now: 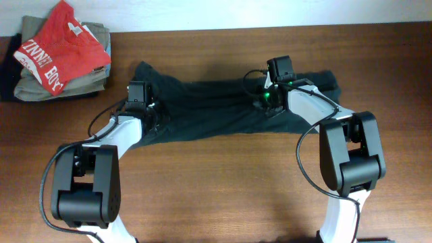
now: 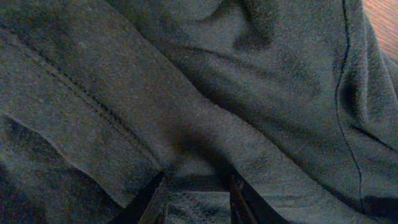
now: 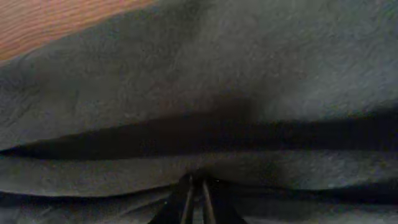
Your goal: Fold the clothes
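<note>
Shows a dark shirt (image 1: 216, 111) stretched as a long, rumpled band from left to right across the far half of the wooden surface (image 1: 216, 196). Finds the left tool (image 1: 150, 113) down on the left end of the band, fingers (image 2: 155, 202) parted, with cloth lying in the gap but not pinched. Finds the right tool (image 1: 265, 101) on the right part of the band, fingers (image 3: 185, 202) drawn almost together and starting to open over the dark shirt. Notes a red shirt (image 1: 61, 44) with white letters on top of a stack of folded khaki clothes (image 1: 64, 86) at the far left corner, apart from the dark shirt.
</note>
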